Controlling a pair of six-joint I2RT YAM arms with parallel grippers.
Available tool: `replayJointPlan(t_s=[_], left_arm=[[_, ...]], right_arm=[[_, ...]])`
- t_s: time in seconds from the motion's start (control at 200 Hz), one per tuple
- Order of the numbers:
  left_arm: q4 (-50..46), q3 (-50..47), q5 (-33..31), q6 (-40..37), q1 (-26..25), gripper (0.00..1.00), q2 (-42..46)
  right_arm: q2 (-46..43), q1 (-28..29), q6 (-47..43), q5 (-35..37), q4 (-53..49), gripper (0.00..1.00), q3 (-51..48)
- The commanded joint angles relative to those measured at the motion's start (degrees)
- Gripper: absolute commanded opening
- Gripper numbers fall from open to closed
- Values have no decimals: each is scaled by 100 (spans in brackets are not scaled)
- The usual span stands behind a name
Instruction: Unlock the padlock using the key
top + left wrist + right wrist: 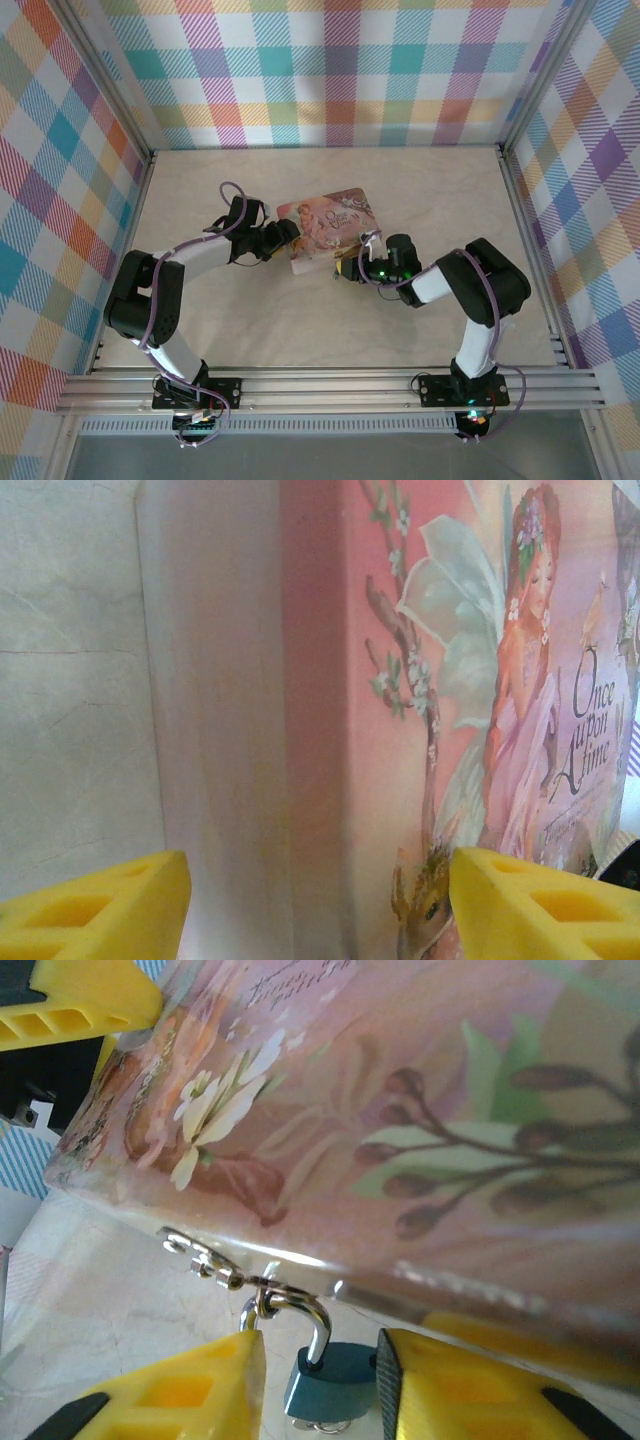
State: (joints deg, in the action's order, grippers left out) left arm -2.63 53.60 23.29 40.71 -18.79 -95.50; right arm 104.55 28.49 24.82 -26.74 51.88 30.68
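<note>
The tiny padlock with the blue body and thin silvery shackle [335, 1382] hangs at the near front edge of the pink illustrated tin box [325, 215]. That edge is on the side facing the right arm. Through the right wrist camera, the shackle is hooked through a small silvery latch [205, 1257] on the rim of the box [400, 1110]. The blue body dangles just below, over the pale marbled table [100, 1310].

The right gripper [322, 1352] has its two yellow fingers on either side of the padlock, so the lock sits right between them. The right-hand finger [470, 1390] looks to be against the blue body. A thin sliver of space shows between the body and the other finger, which seems to meet the curve of the shackle. I cannot tell whether the fingers are actually pinching it. A small silvery bit peeks out under the body, too blurred to tell what it is.

From above, the right gripper [350, 265] is low at the box's near corner, with its arm bent in from the right. The left gripper [288, 237] comes in from the opposite side at the box's left end. Its own camera shows the left gripper [320, 865] spread wide. One yellow finger [100, 905] lies towards the table [70, 680] and the other over the painted lid [450, 680]. The pale side wall of the box runs up between them. Whether either finger presses on the tin I cannot say.

Bright plaid walls [340, 70] close in the table on three sides.
</note>
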Motion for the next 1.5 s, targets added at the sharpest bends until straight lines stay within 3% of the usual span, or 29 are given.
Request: replayJointPlan(t_s=[0.0,0.555,0.86,1.495], left_arm=[[-544,-160,-158,-38,-99,68,-46],[-563,-146,-175,-12,-108,68,-49],[-477,-298,-202,122,-160,68,-2],[-521,-323,-263,121,-178,68,0]], right_arm=[[151,16,19,-28,226,33,148],[518,30,439,-146,725,26,206],[843,32,992,40,1581,21,115],[887,7,1280,576,1869,7,-49]])
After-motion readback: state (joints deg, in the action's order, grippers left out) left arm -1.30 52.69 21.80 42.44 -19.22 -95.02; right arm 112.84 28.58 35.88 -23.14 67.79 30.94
